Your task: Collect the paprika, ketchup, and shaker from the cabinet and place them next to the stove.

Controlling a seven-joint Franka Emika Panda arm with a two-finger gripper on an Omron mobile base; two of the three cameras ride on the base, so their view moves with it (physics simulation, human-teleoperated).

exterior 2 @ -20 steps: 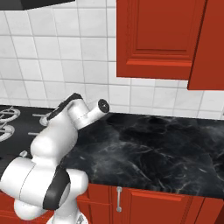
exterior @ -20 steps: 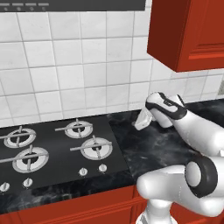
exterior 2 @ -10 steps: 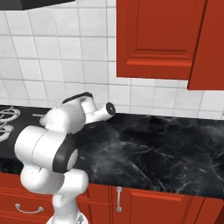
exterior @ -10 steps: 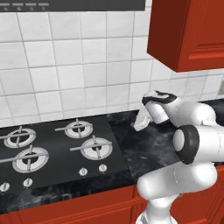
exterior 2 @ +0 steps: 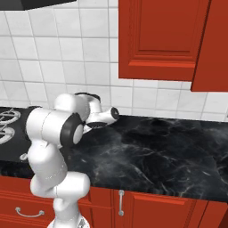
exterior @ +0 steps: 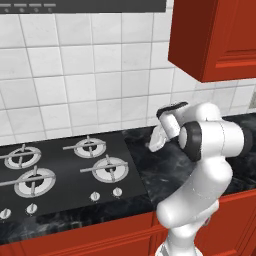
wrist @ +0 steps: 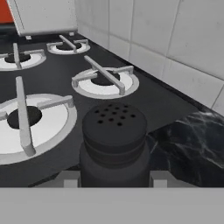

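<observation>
Hand view: the black shaker (wrist: 113, 144) sits between the pincer (wrist: 113, 178) tips, evidently held, above the seam where the stove (wrist: 52, 113) meets the marble tabletop (wrist: 192, 144); judged well done, the step means lowering it upright onto marble just right of the burners, clear of the tiled wall (wrist: 175, 39), before parting the tips.

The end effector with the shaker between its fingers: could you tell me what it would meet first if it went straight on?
Probably the stove: beyond the shaker held in the end effector lie its nearest burners, though depth is unclear.
</observation>
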